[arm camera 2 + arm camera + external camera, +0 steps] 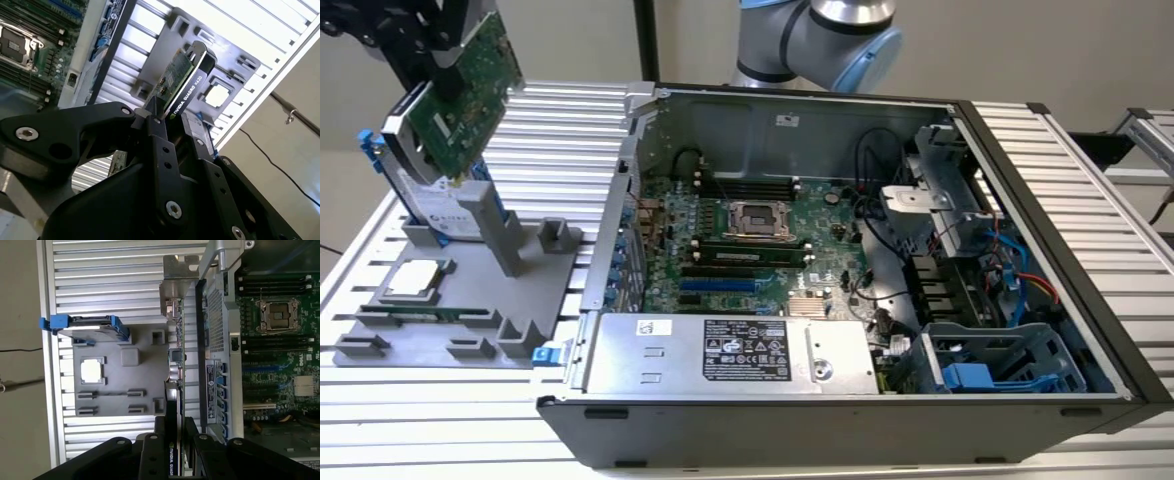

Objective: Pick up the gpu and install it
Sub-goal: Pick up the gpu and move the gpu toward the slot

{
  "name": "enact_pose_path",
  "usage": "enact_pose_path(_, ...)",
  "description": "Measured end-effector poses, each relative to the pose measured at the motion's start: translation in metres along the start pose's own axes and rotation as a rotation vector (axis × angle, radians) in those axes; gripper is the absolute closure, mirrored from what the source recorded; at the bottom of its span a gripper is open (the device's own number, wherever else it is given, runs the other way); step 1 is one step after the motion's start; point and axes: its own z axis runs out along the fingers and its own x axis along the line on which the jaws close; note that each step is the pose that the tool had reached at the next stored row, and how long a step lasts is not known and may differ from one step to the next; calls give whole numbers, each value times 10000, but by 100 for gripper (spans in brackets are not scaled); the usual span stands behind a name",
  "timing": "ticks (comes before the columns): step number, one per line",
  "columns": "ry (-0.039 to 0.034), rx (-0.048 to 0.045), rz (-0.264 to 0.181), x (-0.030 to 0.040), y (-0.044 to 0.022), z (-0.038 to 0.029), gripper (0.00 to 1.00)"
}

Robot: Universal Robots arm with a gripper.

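Matt plastics and bare metals being displayed

Smooth green board and a dull silver metal bracket are being shown by the gpu (pixel 474 90). Matt black is being shown by the gripper (pixel 172 117), matt grey plastic by the fixture tray (pixel 474 285), ribbed pale metal by the table (pixel 574 110), and unpainted sheet metal by the computer case (pixel 747 125) interior.

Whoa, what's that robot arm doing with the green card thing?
The robot arm's pincer is clamped on the gpu, a green circuit card. It holds the card in the air above the grey parts tray at the exterior view's left. A hard drive in a blue frame stands on that tray, just below the card. The open computer case sits beside the tray, and the card is not yet plugged into the motherboard.
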Motion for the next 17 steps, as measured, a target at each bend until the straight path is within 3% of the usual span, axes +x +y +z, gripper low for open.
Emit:
enact_pose_path(6,1,1,-2,-22,1,0,100)
enact_pose_path(17,1,1,0,-198,14,4,100)
